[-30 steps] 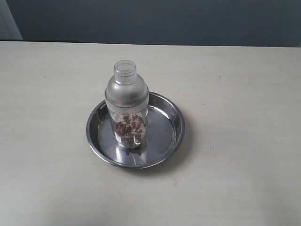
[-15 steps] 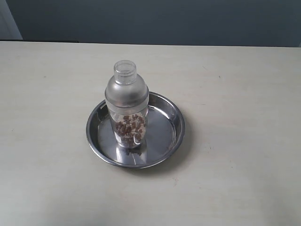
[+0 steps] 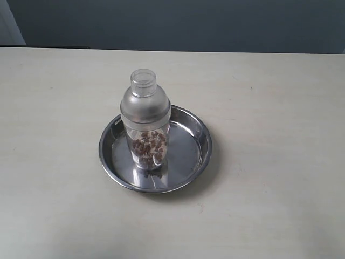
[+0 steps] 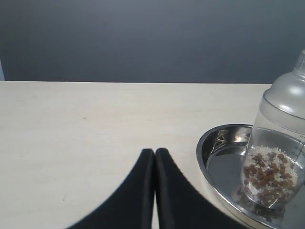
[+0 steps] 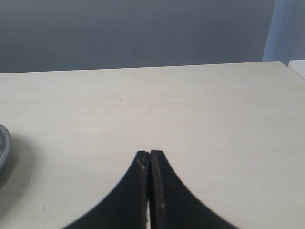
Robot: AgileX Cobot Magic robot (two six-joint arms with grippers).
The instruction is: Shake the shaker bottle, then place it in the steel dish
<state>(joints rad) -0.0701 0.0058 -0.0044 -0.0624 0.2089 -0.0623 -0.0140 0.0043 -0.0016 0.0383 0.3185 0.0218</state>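
Note:
The shaker bottle (image 3: 145, 121) stands upright in the steel dish (image 3: 194, 151), left of the dish's centre, with brown granules in its lower part. No arm or gripper appears in the exterior view. In the left wrist view my left gripper (image 4: 155, 151) is shut with nothing in it, well above the table, apart from the steel dish (image 4: 217, 145) and the shaker bottle (image 4: 279, 143) standing in it. My right gripper (image 5: 149, 153) is shut and empty over bare table. Only a sliver of the steel dish (image 5: 4, 145) shows at that view's edge.
The cream table (image 3: 280, 108) runs to a dark grey wall (image 3: 188, 24) at the back. A pale panel (image 5: 288, 31) stands beyond the table corner in the right wrist view.

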